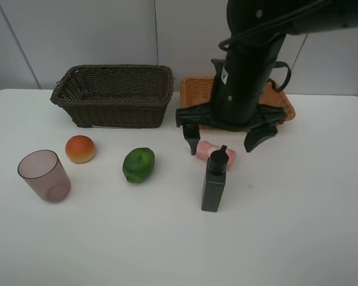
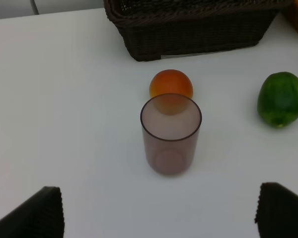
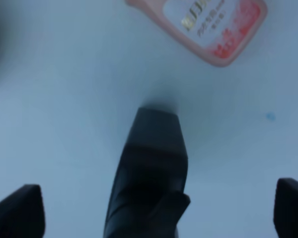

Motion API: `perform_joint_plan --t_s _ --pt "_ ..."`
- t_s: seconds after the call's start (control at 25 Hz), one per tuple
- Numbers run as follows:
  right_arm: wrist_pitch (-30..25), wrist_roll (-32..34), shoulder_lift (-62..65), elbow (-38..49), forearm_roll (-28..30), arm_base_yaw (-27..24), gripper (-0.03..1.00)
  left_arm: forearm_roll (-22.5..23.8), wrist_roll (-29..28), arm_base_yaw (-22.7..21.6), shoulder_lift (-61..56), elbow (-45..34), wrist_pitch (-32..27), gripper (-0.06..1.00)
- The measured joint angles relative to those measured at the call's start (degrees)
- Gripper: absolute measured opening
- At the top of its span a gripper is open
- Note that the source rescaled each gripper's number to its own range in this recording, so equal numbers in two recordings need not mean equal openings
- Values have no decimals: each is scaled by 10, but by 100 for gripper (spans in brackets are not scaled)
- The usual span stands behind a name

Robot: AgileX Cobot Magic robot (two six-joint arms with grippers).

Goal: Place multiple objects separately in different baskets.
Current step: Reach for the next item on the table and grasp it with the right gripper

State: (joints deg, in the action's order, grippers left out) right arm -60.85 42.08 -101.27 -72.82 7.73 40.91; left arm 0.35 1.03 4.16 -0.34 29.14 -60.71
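On the white table stand a purplish cup [image 1: 45,175], a red-orange fruit [image 1: 80,149], a green lime [image 1: 138,164], an upright black bottle [image 1: 214,183] and a pink bottle [image 1: 219,154] lying flat. My right gripper [image 1: 224,143] hangs open over the black bottle, just in front of the pink one. In the right wrist view the black bottle [image 3: 149,173] rises between the spread fingers of that gripper [image 3: 154,213], untouched, with the pink bottle [image 3: 203,25] beyond. My left gripper [image 2: 159,218] is open, facing the cup [image 2: 171,134], with the fruit [image 2: 171,84] and lime [image 2: 280,99] behind it.
The dark brown basket [image 1: 113,95] sits at the back centre-left. Beside it on the right is the tan basket [image 1: 195,88], largely covered by my right arm. The dark basket [image 2: 188,29] also shows behind the fruit in the left wrist view.
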Motion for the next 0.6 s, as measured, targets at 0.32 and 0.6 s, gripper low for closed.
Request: perform_joint_plan --t_s 0.32,0.6 --pt "71 49 0 58 -14 17 100 0 0 0 0 0 0 100" --pt "85 62 -1 69 -3 17 100 0 0 0 0 0 0 100"
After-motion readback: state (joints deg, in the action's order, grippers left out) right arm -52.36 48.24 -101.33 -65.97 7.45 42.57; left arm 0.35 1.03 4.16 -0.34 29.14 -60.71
